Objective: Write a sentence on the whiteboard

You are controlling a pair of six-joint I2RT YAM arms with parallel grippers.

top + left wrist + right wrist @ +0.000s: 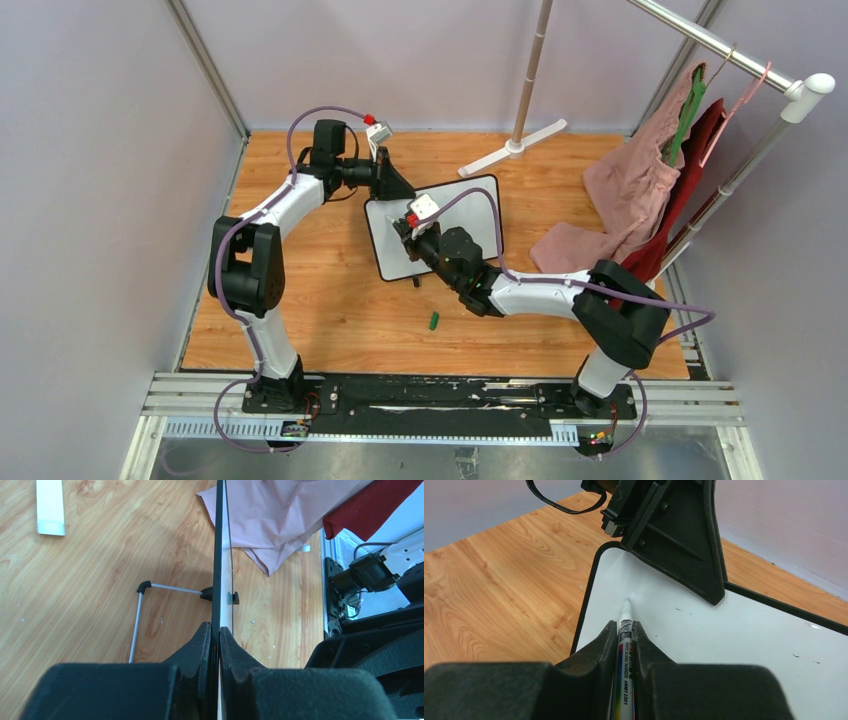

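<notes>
Well, on the wooden table (330,300) a rack (720,45) hung with a pink garment (625,190) and a red one (690,170) crowds the far right corner. The pink cloth spills close to the whiteboard (388,245), which sits mid-table, nearer the far edge. My left gripper (215,630) is clamped on its far left edge. My right gripper (624,625) reaches over its face and pinches a marker (625,617); whether the tip touches the surface, I cannot tell. A small green piece (435,321) lies loose toward the near edge.
</notes>
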